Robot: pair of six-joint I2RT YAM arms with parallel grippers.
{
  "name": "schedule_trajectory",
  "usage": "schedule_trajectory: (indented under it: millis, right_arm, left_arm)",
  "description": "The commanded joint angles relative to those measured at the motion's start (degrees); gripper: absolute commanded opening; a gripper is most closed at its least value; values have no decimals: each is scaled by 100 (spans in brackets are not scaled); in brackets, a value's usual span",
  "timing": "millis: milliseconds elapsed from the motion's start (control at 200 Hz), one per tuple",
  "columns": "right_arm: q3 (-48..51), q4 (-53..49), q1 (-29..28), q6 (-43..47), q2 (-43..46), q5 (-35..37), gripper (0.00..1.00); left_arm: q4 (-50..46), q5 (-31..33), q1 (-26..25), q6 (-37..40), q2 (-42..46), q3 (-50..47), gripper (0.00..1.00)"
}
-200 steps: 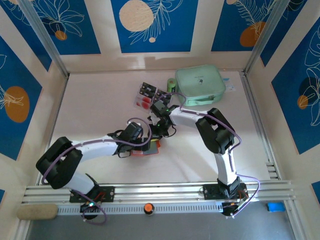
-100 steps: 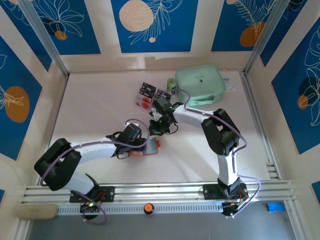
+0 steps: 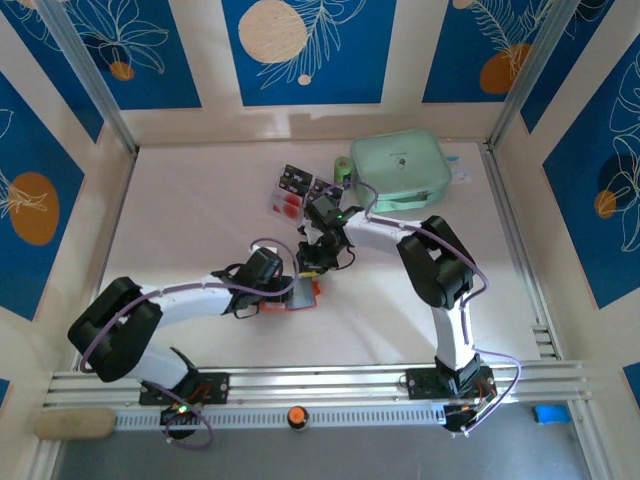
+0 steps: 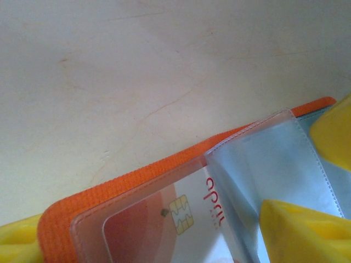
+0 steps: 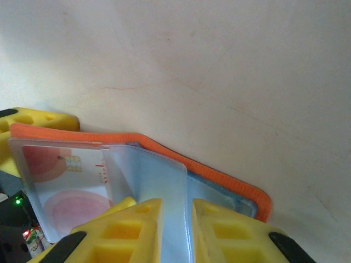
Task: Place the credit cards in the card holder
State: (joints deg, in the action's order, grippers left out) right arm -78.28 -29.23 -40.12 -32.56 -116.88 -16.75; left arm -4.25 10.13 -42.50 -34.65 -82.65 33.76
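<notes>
So, here's where I'm at. The card holder (image 3: 308,298) lies open on the counter (image 3: 200,200), around the middle and toward my side. The left jaws straddle it across its width, and it looks to me like they're open around it, not pinning it down. One card (image 4: 184,211) sits in a clear pocket already. The right jaws hang right over the holder's sleeves, parted by just a slit with a clear leaf (image 5: 148,175) in the gap. I read that as let go rather than pinched.

What the next move hinges on: the loose credit cards (image 3: 290,190) lie on the far side of the holder, near the right arm (image 3: 385,232) at its wrist end and close to the mint pouch (image 3: 400,170). Their long sides run roughly away from me, red halves toward the holder. The right arm is clearly the nearer one and the left is still at the holder, so I reckon the right should fetch, jaws turned across a card's short side.
</notes>
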Motion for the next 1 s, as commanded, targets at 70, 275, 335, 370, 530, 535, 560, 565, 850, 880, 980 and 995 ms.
schedule_trajectory:
  millis: [70,275,335,370,530,535,560,565,850,880,980,995]
  right_arm:
    - [-166,-41,-92,82,-149,-387,21]
    - [-197,-16,-128,109,-169,-521,17]
    - [-193,9,-120,100,-164,-548,12]
    - [-188,9,-118,92,-152,-557,8]
    - [-86,55,-76,74,-46,-577,0]
    - [-80,61,-71,74,-37,-576,0]
    - [-42,70,-58,79,0,-580,0]
    - [-36,73,-53,81,3,-582,0]
    - [363,-62,270,602,459,-683,0]
    - [366,-118,305,690,490,-690,0]
    - [406,-302,418,956,583,-704,0]
    - [414,-327,437,987,592,-699,0]
  left_arm:
    - [-227,-373,-47,-132,-64,-201,76]
    - [-192,-372,-43,-144,-79,-212,76]
    - [-203,-372,-46,-145,-76,-216,77]
    - [-206,-364,-47,-140,-76,-219,77]
    - [-294,-371,-47,-138,15,-143,81]
    - [-299,-371,-47,-138,22,-134,81]
    - [-326,-380,-48,-142,54,-114,83]
    - [-333,-380,-43,-140,60,-110,83]
    - [-681,-458,-44,-111,513,274,100]
    - [-710,-459,-47,-123,566,294,100]
    - [-722,-460,-45,-146,707,298,100]
    - [-733,-459,-45,-151,733,301,100]
